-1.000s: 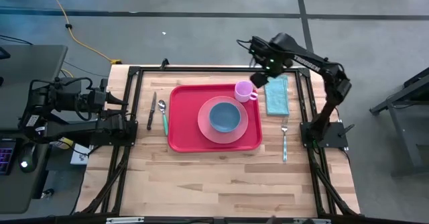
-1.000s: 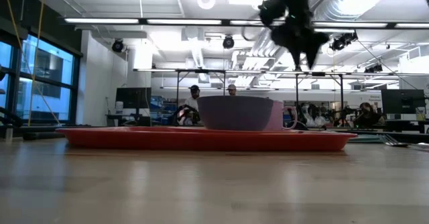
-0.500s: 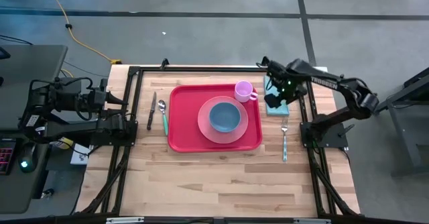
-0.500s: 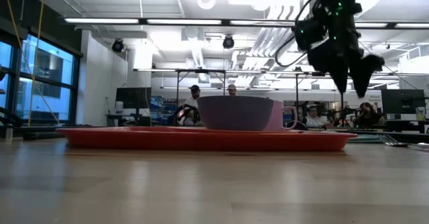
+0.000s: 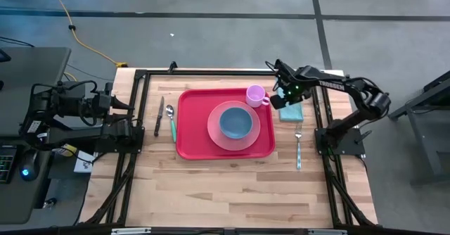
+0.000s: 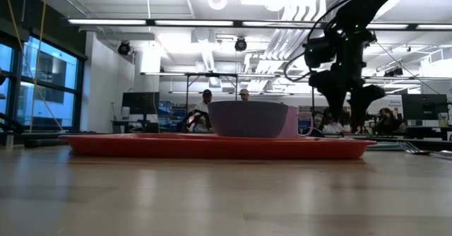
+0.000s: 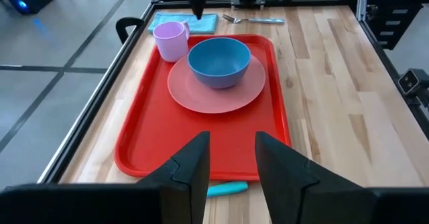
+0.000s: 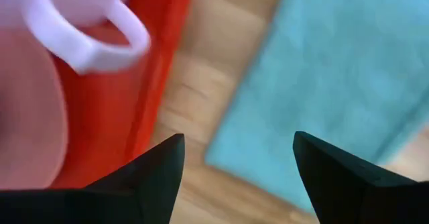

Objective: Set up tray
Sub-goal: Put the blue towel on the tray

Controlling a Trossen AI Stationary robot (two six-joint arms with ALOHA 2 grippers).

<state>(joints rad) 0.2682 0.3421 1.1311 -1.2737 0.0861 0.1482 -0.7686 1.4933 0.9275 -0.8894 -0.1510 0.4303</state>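
Note:
The red tray (image 5: 193, 140) lies mid-table and carries a pink plate (image 5: 264, 129), a blue bowl (image 5: 235, 122) and a pink cup (image 5: 255, 94). To its right a teal napkin (image 8: 335, 83) lies flat on the wood, with a fork (image 5: 298, 147) beside it. My right gripper (image 8: 234, 163) points down, open, just above the napkin's edge nearest the tray, and touches nothing. My left gripper (image 7: 231, 160) waits part open over the table's left edge, facing the tray (image 7: 201, 123).
A knife (image 5: 159, 115) and a teal-handled spoon (image 5: 172, 122) lie left of the tray. The black frame rails (image 5: 140, 87) run along the table's edges. Bare wood stretches toward the near edge. People show in the room beyond (image 6: 205, 98).
My right gripper has come down from high over the far edge near the cup. It has also shifted toward the table's right and near side and now hangs low over the napkin, pointing more steeply down. Nothing on the table has moved.

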